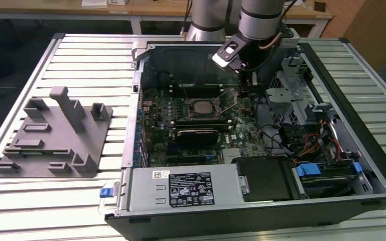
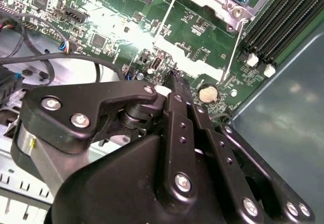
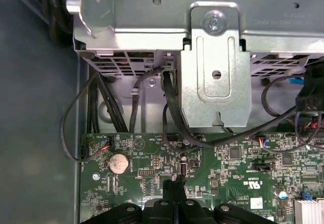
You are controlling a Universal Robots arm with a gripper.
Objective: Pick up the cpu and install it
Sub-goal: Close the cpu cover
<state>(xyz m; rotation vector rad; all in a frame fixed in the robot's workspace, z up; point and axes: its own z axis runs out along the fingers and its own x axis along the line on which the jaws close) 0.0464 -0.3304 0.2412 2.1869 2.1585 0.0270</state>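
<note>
Gripper [image 2: 174, 82] first: in both wrist views we see its black metal fingers [image 3: 175, 191] pressed together with nothing between them, the tips hanging just above the green printed circuit motherboard [image 3: 228, 173]. Just beside the tips lies a round silver coin battery [image 3: 118, 162], flat on the board, and a small upright connector stands right in front of them. Beyond the board's edge, in the first wrist view, we find loose black cables [image 3: 172, 113] running up under a folded silver sheet-metal bracket [image 3: 215, 67]. In the exterior view we place the gripper over the motherboard's far corner on the exterior view's right, with the cpu [image 1: 200, 106], a small flat square chip with a silvery-grey metal top, apart from it towards the exterior view's left. The cpu lies level in the square black socket near the middle of the board, nothing touching it. Around all this stands the open black computer case [image 1: 374, 150], with a silver power supply box [image 1: 186, 188] along its near side. Well apart, on the exterior view's left, a grey plastic fixture block [image 1: 52, 135] rests on the white slatted table [image 1: 79, 55].
</note>
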